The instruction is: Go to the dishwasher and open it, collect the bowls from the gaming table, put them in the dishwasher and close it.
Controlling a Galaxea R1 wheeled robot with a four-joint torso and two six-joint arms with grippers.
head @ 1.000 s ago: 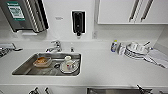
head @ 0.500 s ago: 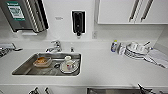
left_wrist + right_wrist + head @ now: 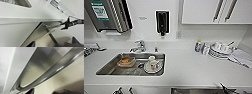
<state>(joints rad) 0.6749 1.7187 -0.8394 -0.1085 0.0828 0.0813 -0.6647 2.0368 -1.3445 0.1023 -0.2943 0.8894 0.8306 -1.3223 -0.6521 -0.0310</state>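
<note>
Right gripper (image 3: 48, 92) sits just under the dishwasher (image 3: 41, 68) bar handle (image 3: 60, 68); in the right wrist view two dark fingertips (image 3: 31, 91) poke in at the frame edge with a gap between them, nothing in that gap, so jaws look apart and not yet around the bar, though the tips are cut off and I'd call that a read, not a certainty. Left gripper (image 3: 52, 43) same story in the left wrist view: dark tips spread at the frame edge, nothing held, parked below the counter edge (image 3: 31, 18) beside a white cabinet front (image 3: 15, 32). The right arm (image 3: 71, 23) shows there too, reaching toward the steel front. In the head view the dishwasher is a steel strip at the bottom edge (image 3: 196, 91), door seems shut, mostly cropped. Risks: closing short of the bar and pinching air, or slipping off the smooth rounded handle when pulling; the door dropping onto the left arm if it hangs in the swing path; pulling at an angle and dragging the base. Hard to tell: how deep the fingers sit relative to the handle, any contact, door gap. Sink (image 3: 109, 71) holds cups and a container, plates (image 3: 220, 51) stack near the counter's right end, both blurred. Bowls and gaming table aren't here.
</note>
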